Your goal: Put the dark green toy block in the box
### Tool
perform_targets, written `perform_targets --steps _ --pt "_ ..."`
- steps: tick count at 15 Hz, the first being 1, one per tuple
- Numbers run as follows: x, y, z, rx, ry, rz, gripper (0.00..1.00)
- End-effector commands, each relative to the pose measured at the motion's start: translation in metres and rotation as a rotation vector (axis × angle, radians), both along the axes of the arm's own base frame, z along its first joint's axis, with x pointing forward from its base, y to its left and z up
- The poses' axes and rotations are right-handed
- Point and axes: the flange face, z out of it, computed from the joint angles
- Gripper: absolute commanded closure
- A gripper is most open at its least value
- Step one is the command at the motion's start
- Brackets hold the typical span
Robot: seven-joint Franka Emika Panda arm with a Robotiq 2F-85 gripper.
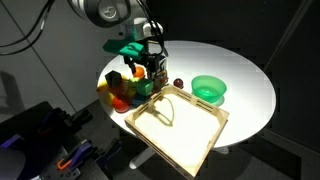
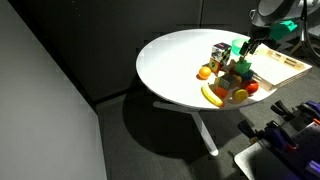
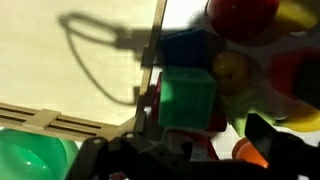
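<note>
The open claw (image 1: 149, 66) hovers above the dark green toy block (image 3: 186, 100), apparently aligned for grasping; the box (image 1: 185, 138) lies adjacent.

We see a white tabletop (image 1: 250, 95) against a black backdrop (image 1: 280, 25). The box (image 1: 205, 135) is light wood, its bottom paler than its walls, with a thin dark curved line across it. The dark green toy block (image 3: 187, 100) is plain solid green with no pattern. Among the other toys we make out a blue piece (image 3: 185, 50), a yellow piece (image 3: 232, 70) and a red ball (image 3: 240, 15). The bowl (image 1: 209, 88) is bright green. In an exterior view the banana (image 2: 212, 96) is yellow and the round fruit (image 2: 204, 72) orange. The end effector (image 1: 150, 66) is black.
</note>
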Motion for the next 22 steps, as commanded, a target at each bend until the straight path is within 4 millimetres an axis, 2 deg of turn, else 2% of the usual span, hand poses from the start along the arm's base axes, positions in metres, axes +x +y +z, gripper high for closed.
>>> perform_targets --steps 1,8,22 --pt "-0.002 -0.0043 -0.0051 0.006 -0.004 0.012 0.0" --pt "-0.0028 0.0 -0.0136 0.003 0.028 -0.001 0.0" --pt "-0.0009 -0.0016 -0.0144 0.003 0.029 -0.004 0.0"
